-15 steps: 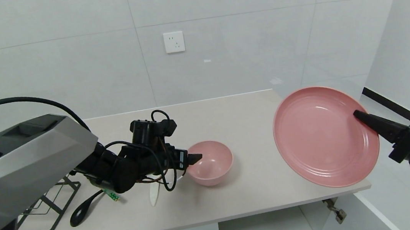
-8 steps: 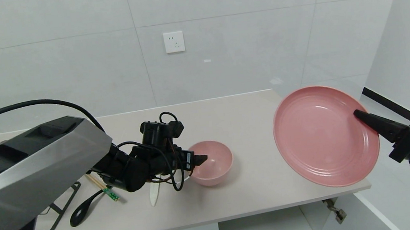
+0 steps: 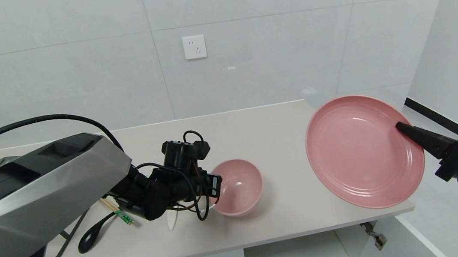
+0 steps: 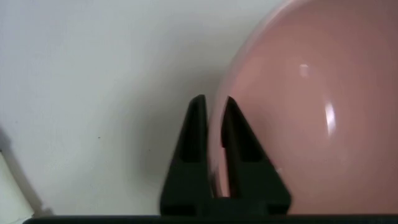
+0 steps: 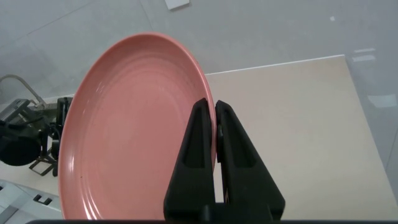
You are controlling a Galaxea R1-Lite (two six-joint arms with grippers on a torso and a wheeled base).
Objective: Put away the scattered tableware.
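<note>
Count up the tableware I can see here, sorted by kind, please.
Round pink plate: 1
Round pink bowl: 1
Black long-handled spoon: 1
Pair of wooden chopsticks with green ends: 1
Slim white utensil, partly hidden: 1
Total: 5

On the table (image 3: 273,140), about in the middle, stands the bowl (image 3: 240,187), and the left gripper (image 4: 213,102) is at its left rim, one of the fingers (image 4: 198,127) outside the wall and the other inside. Left of the bowl, on the table, lie first a flat utensil (image 3: 172,221), then the chopsticks (image 3: 115,210) and, nearer to the front edge, a spoon (image 3: 90,237). The plate (image 3: 357,152) is tilted above the right end of the table, apart from the bowl, with the right gripper (image 5: 211,106) at its right rim, and a socket (image 3: 194,47) sits on the wall behind the table
</note>
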